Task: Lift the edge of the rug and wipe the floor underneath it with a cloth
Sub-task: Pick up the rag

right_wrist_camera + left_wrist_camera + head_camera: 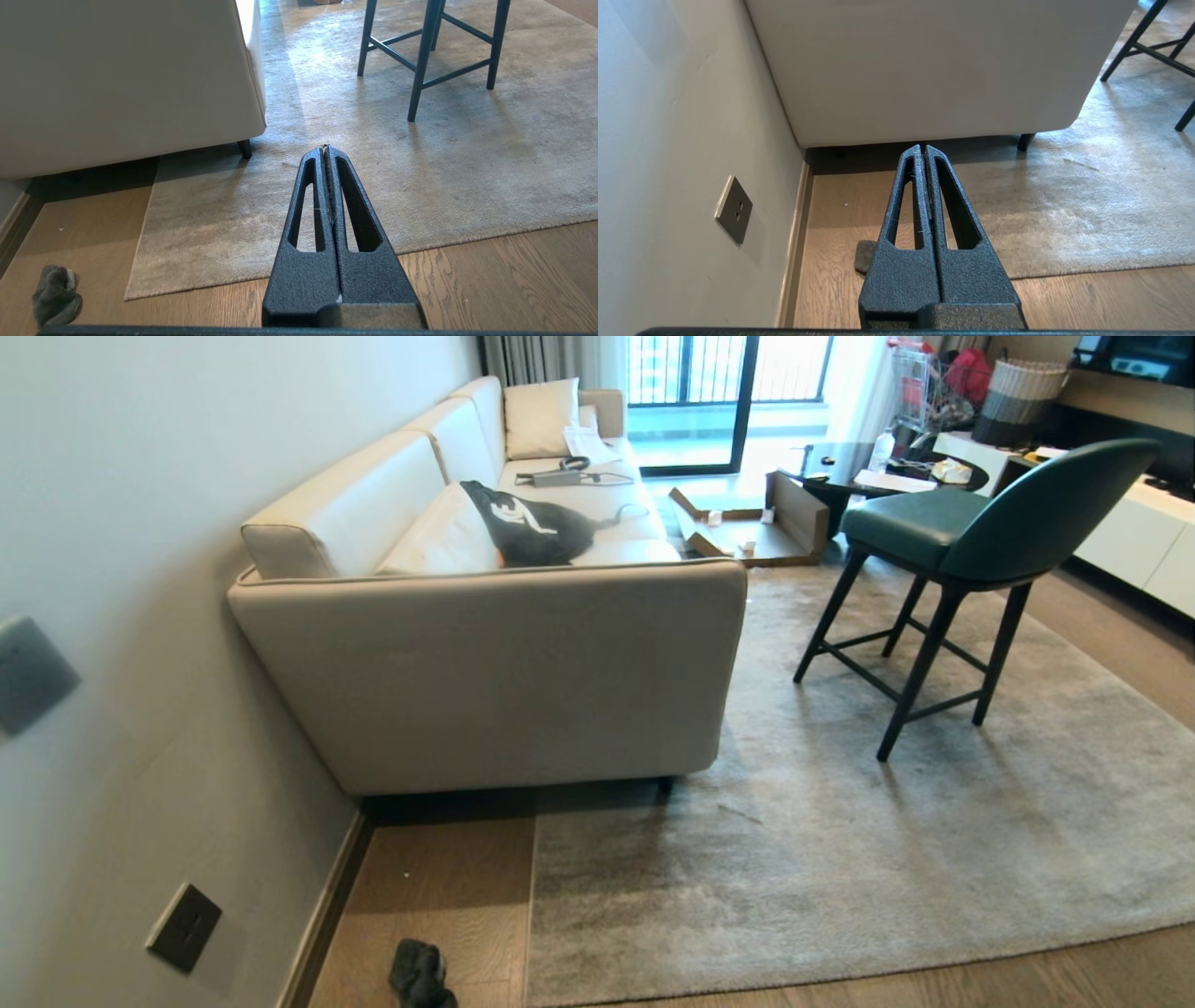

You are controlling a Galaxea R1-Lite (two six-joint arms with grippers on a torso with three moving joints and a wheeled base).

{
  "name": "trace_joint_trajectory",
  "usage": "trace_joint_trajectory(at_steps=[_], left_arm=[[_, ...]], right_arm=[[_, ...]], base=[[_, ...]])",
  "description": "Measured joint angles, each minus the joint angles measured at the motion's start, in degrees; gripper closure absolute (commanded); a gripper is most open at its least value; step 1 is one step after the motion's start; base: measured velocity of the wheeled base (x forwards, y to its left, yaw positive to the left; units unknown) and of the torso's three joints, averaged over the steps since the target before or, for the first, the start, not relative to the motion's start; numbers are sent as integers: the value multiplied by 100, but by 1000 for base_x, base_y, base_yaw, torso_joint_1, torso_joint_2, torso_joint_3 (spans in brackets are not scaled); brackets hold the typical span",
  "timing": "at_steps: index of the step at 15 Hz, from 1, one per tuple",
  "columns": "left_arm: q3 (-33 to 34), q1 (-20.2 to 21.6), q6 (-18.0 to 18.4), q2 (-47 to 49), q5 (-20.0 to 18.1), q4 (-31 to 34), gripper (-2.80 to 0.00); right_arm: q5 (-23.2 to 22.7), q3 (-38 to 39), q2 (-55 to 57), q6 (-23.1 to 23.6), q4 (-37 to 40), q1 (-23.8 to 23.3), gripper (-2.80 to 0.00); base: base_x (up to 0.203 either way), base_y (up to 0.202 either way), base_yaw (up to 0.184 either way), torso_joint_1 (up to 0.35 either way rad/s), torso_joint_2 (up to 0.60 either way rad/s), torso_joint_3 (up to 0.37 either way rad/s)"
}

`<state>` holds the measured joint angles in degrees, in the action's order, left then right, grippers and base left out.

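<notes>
A large pale grey rug (840,821) lies flat on the brown wood floor (439,896). Its rug edge (530,915) and square corner (127,295) lie near the sofa's end. The small crumpled grey cloth (420,975) rests on the bare floor between the wall and that corner; it also shows in the right wrist view (56,295) and partly behind the fingers in the left wrist view (865,255). My left gripper (923,148) and right gripper (325,148) both hang above the floor, shut and empty. Neither arm shows in the head view.
A cream sofa (485,663) stands against the grey wall (140,616), partly over the rug. A dark green bar chair (962,551) stands on the rug. A wall socket (184,927) and dark skirting (327,915) run along the left.
</notes>
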<state>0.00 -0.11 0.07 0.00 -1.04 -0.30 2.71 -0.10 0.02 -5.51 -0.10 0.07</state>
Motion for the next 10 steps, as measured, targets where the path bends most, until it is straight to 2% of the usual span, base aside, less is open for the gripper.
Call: trace_joint_trajectory(at_steps=[7, 10], left_arm=[[0, 0, -7, 0, 0, -2, 0], [0, 0, -6, 0, 0, 0, 0]], right_arm=[[1, 0, 0, 0, -1, 0, 0], [0, 0, 0, -2, -1, 0, 0]], base=[[0, 0, 0, 0, 0, 0], [0, 0, 0, 3, 0, -108]])
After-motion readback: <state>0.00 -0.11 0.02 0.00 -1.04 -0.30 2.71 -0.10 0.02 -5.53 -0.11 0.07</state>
